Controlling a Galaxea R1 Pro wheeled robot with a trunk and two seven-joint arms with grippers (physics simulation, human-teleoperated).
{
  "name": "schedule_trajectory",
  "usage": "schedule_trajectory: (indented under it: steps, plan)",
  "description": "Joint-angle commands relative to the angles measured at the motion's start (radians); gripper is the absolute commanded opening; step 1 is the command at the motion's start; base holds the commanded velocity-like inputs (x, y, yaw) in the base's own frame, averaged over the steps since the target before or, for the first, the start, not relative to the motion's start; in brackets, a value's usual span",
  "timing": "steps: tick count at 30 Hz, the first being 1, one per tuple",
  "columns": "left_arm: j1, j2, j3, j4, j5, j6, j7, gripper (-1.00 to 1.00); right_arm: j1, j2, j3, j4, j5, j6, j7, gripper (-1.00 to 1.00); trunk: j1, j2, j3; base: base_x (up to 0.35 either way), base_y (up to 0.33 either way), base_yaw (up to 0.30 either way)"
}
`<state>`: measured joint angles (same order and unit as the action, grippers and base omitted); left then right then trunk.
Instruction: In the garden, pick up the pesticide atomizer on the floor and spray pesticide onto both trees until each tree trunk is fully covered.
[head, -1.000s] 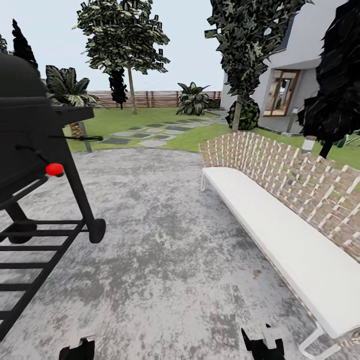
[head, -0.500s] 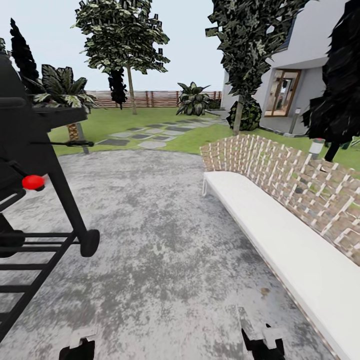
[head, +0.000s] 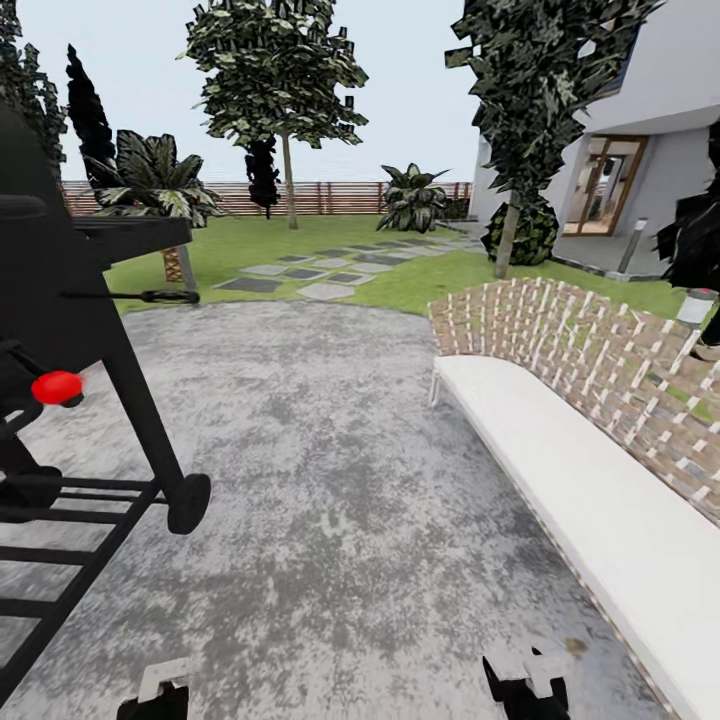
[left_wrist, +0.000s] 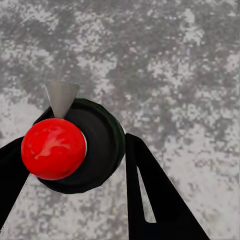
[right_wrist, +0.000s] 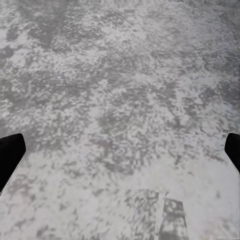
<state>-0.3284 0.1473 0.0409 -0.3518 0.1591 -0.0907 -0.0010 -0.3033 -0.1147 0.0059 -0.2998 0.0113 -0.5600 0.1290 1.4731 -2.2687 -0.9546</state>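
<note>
Head view: a grey paved patio (head: 330, 450) is crossed, with a black grill (head: 60, 300) along its left edge and a white bench (head: 560, 470) along its right, so the arms are kept low and tucked for travel; the left gripper (head: 160, 700) and right gripper (head: 525, 690) are seen at the near edge. The trees are placed ahead on the lawn (head: 260, 240): one tree (head: 288, 190) by the far fence (head: 330, 197), the other tree (head: 508, 235) at the lawn's right edge. Left wrist view: a red-capped black round thing (left_wrist: 75, 150) with a grey cone is framed between the fingers (left_wrist: 150, 200); possibly the atomizer, and it cannot be told whether it is clamped. Right wrist view: the pincer (right_wrist: 122, 145) is held wide apart over bare paving.
</note>
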Motion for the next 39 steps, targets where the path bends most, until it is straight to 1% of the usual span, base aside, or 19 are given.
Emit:
schedule_trajectory:
  steps: [1,39]
  plan:
    - [0.000,0.000,-0.001,0.001,0.010,-0.003,0.000,-1.00,0.000,0.000,0.000,0.001,0.001,-0.004,0.001,1.00,0.000,0.000,-0.001,0.340,0.000,0.065]
    - [0.000,0.000,-0.001,0.001,0.010,-0.003,0.000,-1.00,0.000,0.000,0.000,0.001,0.003,-0.003,0.001,1.00,0.000,0.000,-0.001,0.340,0.000,0.002]
